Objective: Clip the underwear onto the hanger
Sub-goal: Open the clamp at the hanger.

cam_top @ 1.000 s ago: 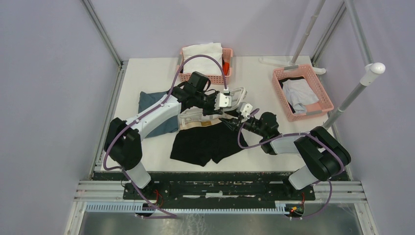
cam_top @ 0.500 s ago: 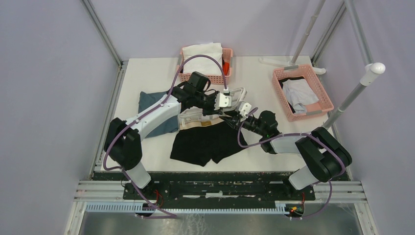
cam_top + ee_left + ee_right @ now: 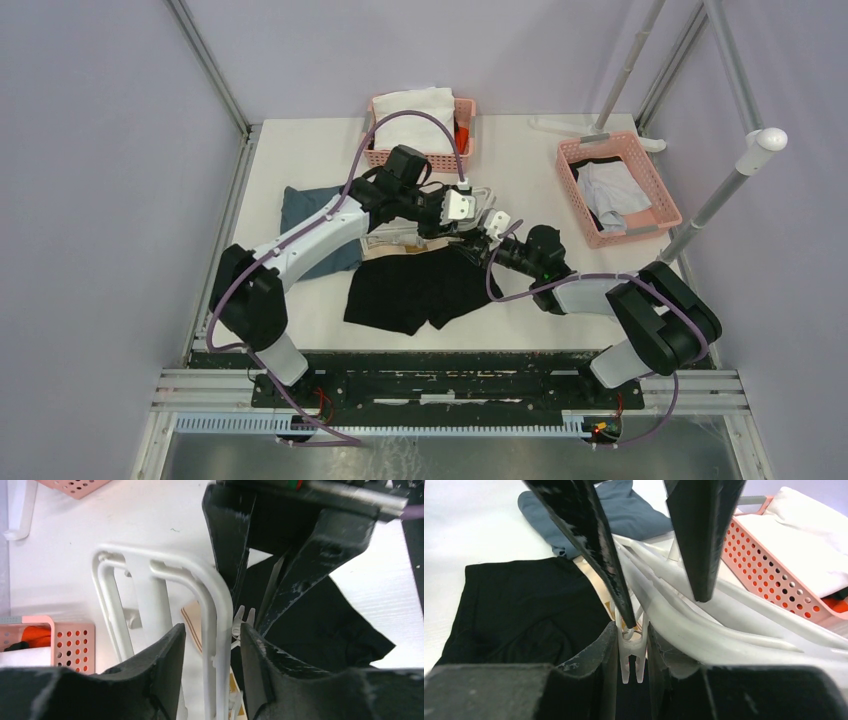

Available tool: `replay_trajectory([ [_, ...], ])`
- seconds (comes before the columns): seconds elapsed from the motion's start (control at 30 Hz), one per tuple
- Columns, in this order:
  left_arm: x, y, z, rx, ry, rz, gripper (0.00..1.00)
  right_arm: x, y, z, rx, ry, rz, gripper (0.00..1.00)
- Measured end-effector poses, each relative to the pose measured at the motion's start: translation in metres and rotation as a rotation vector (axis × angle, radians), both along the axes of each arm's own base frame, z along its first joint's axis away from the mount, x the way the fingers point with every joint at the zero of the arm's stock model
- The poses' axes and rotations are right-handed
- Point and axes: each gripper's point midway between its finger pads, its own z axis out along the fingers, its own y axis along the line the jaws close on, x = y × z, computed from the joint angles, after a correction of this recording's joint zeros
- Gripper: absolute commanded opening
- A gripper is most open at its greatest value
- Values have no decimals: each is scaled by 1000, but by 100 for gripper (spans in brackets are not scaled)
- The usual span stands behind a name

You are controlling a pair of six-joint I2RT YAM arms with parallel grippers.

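Observation:
The black underwear (image 3: 410,290) lies flat near the table's middle, its beige waistband (image 3: 192,620) under the white hanger (image 3: 400,238). My left gripper (image 3: 212,630) is open, its jaws on either side of a hanger rail (image 3: 212,595) with a gap on each side. In the right wrist view, my right gripper (image 3: 631,630) is shut on a small white clip (image 3: 631,655) dangling from the hanger (image 3: 704,625), just above the underwear (image 3: 514,610). Both grippers meet at the hanger's right end (image 3: 480,222).
A folded blue-grey cloth (image 3: 305,225) lies left of the hanger. One pink basket (image 3: 420,130) with a white garment stands at the back. Another pink basket (image 3: 617,188) is at the right, with a slanted pole (image 3: 740,170) beside it.
My left gripper has opened off the hanger rail, and the hanger's raised right end has sunk lower. My right gripper closed on the clip.

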Motion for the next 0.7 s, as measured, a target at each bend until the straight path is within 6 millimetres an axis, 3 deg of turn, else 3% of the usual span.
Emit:
replay_trajectory([
  [0.47,-1,-9,46,-124,-44,29,58,5,-3,-9,-14,55,-41,9],
  [0.6,7,-3,72,-228,-49,189,58,8,-2,-10,-3,92,-56,9],
  [0.7,2,16,86,-366,-3,377,59,11,-1,-13,5,137,-68,8],
])
